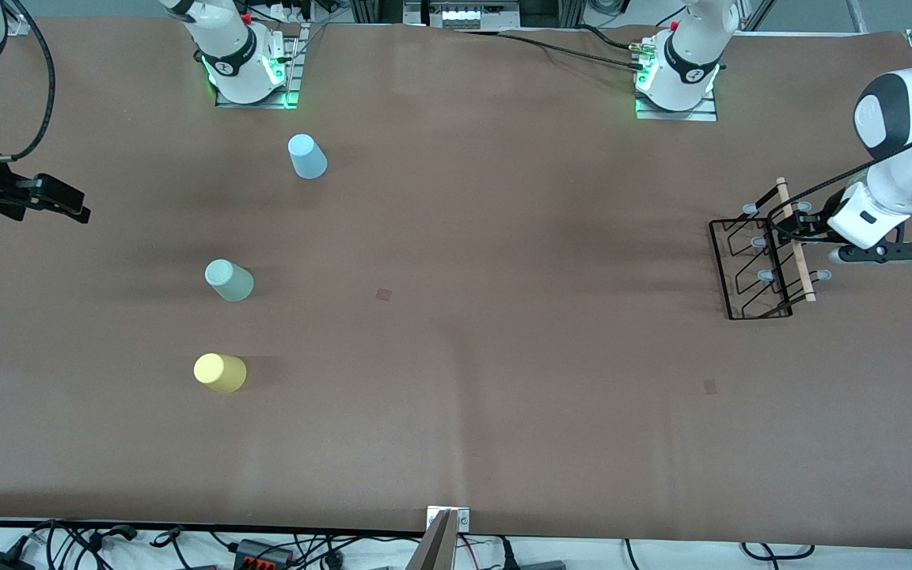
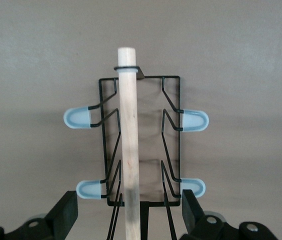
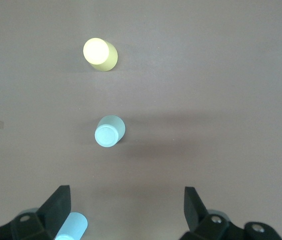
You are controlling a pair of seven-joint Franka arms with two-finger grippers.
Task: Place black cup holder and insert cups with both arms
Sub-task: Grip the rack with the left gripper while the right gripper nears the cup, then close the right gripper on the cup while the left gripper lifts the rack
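Note:
The black cup holder (image 1: 758,269) stands on the table at the left arm's end, its wooden rod (image 1: 798,253) on top. My left gripper (image 1: 793,229) is down over it, open, one finger on each side of the rod (image 2: 129,135) without touching it; the gripper (image 2: 129,212) sits near the middle of the rod. Three cups stand upside down toward the right arm's end: light blue (image 1: 307,156) farthest from the front camera, sage green (image 1: 229,280) in the middle, yellow (image 1: 220,373) nearest. My right gripper (image 1: 68,204) hangs open and empty (image 3: 126,210) above the table beside them.
Two small square marks (image 1: 384,294) (image 1: 710,385) lie on the brown table cover. A metal bracket (image 1: 448,521) sits at the table's front edge, with cables below it. The arm bases (image 1: 250,67) (image 1: 678,79) stand along the edge farthest from the front camera.

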